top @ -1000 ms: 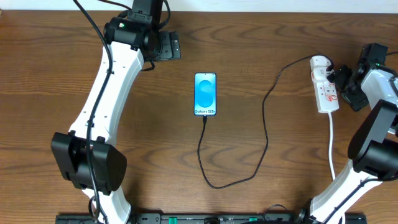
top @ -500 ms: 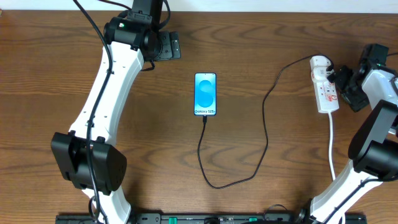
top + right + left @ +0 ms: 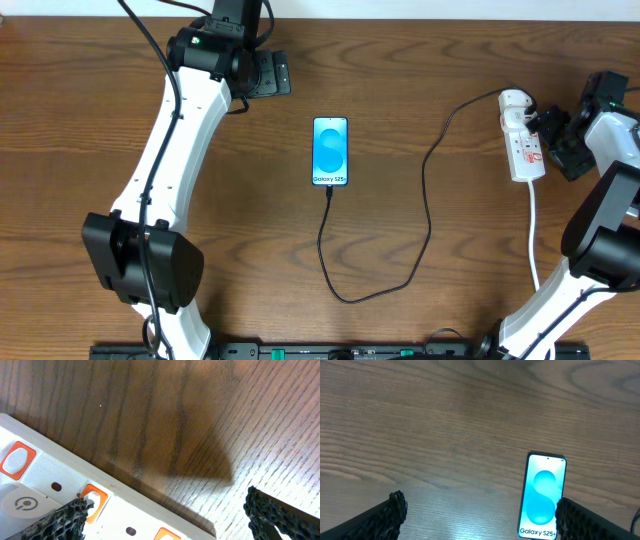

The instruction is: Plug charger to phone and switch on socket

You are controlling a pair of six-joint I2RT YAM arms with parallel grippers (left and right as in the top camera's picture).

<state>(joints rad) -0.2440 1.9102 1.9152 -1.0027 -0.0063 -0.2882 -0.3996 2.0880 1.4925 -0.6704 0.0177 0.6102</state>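
Observation:
The phone [image 3: 331, 151] lies flat mid-table with its bright blue screen up; it also shows in the left wrist view [image 3: 543, 495]. The charger, a thin black cable [image 3: 427, 205], runs from the phone's near end in a loop to a white plug in the socket. The socket [image 3: 522, 140], a white power strip, lies at the right; its orange switches show in the right wrist view [image 3: 60, 490]. My right gripper [image 3: 552, 135] is open beside the strip's right edge, one finger over an orange switch [image 3: 92, 502]. My left gripper [image 3: 283, 76] is open and empty, far-left of the phone.
The strip's white cord [image 3: 535, 235] runs toward the near edge beside my right arm. My left arm spans the table's left side. The wooden table [image 3: 80, 130] carries nothing else.

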